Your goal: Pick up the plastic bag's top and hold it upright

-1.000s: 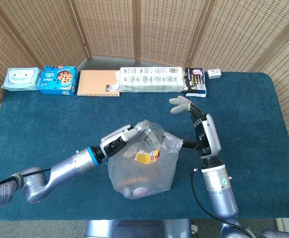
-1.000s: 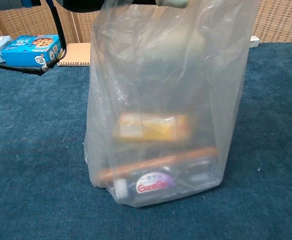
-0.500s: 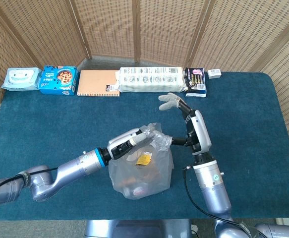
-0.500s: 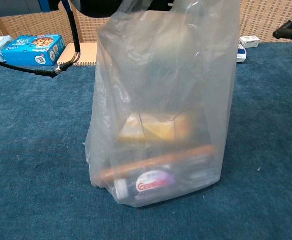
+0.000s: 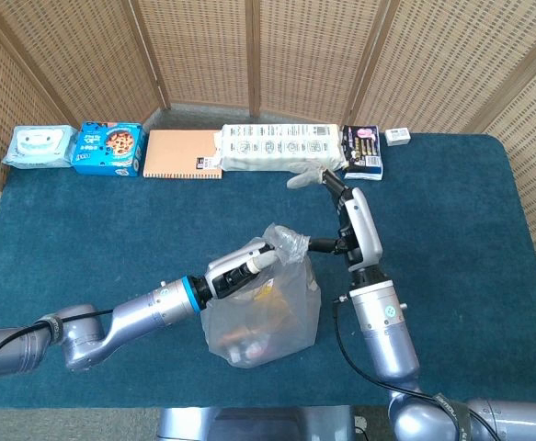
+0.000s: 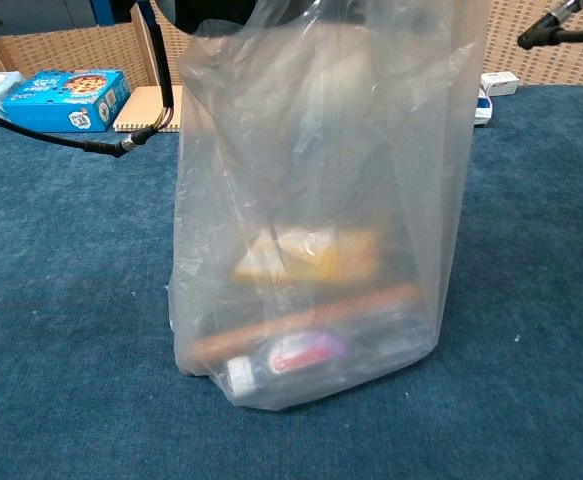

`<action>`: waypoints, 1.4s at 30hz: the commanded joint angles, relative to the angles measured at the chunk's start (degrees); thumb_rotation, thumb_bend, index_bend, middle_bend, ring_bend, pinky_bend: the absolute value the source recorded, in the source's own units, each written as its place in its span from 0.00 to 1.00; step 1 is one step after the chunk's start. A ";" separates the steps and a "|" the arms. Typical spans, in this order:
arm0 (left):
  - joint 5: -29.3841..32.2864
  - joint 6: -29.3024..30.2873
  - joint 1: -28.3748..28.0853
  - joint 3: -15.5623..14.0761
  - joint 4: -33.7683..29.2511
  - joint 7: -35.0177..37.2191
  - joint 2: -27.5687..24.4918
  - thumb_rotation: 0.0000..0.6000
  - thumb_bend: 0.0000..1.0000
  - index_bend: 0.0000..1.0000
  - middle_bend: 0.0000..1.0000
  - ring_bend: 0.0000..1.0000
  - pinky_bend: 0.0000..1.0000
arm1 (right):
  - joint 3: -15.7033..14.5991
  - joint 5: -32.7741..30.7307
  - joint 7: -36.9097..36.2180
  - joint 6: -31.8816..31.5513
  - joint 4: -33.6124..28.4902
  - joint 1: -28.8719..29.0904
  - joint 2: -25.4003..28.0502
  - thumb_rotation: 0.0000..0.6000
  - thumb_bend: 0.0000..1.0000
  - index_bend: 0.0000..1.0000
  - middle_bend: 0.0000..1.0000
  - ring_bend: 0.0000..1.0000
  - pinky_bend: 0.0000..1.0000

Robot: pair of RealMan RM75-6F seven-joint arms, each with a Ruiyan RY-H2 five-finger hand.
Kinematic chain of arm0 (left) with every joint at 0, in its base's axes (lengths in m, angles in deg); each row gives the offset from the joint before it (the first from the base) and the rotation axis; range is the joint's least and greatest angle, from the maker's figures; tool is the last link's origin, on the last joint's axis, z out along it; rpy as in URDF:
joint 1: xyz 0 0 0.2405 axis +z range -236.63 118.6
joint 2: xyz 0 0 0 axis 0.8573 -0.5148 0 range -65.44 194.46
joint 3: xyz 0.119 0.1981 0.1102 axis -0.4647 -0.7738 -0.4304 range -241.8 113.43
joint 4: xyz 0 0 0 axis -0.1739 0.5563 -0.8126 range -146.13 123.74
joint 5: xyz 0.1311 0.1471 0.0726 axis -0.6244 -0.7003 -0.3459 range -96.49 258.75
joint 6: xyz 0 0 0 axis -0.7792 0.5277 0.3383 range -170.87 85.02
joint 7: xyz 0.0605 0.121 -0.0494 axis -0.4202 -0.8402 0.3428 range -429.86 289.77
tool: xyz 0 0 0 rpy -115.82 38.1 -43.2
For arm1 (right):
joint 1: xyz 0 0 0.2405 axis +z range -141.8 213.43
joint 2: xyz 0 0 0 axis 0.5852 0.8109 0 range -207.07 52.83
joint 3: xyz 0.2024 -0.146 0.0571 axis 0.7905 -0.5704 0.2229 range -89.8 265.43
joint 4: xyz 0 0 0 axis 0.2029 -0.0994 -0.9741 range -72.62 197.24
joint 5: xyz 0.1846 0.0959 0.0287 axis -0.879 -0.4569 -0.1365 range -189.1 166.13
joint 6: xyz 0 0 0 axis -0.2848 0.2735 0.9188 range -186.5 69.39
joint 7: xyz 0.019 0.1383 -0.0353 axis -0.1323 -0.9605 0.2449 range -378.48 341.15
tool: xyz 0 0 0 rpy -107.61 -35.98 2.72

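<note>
- Along the far edge of the blue table [image 5: 84, 239] lie a wipes pack [image 5: 38, 146], a blue box [image 5: 109, 149], a notebook [image 5: 183, 154], a long white package [image 5: 281, 147], a dark packet [image 5: 362, 150] and a small white box [image 5: 397, 137].
- The plastic bag [image 5: 263, 312], clear and crinkled, stands near the table's middle front, with a yellow packet [image 6: 306, 255] and a bottle [image 6: 286, 360] inside.
- It stands upright, its long axis vertical.
- The left hand [image 5: 240, 266] pinches the bag's gathered top [image 5: 289, 243].
- The right hand [image 5: 312, 175] is raised just behind, fingers apart, one finger hooked in the bag's top.
</note>
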 commanded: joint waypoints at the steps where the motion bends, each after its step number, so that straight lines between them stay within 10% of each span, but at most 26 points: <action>1: -0.16 -0.58 -0.69 -0.28 0.19 0.27 0.11 0.00 0.26 0.37 0.38 0.33 0.31 | 0.66 -1.99 0.85 1.06 0.89 1.13 0.71 1.00 0.08 0.40 0.26 0.12 0.07; 12: 2.47 -2.13 -2.39 0.15 0.22 1.53 1.20 0.00 0.26 0.43 0.39 0.35 0.31 | 0.19 -6.43 4.02 2.75 3.61 4.82 1.19 1.00 0.08 0.39 0.25 0.12 0.07; 23: 4.74 -2.14 -2.05 0.99 -0.06 5.76 1.31 0.00 0.27 0.55 0.56 0.58 0.48 | -2.26 -6.93 4.60 4.73 4.80 5.14 2.37 1.00 0.08 0.39 0.25 0.12 0.07; 42: 8.67 -1.40 0.57 2.41 0.73 5.60 1.94 0.00 0.28 0.56 0.57 0.60 0.48 | -3.08 -4.24 -1.83 12.45 5.07 0.81 10.81 1.00 0.08 0.35 0.24 0.11 0.07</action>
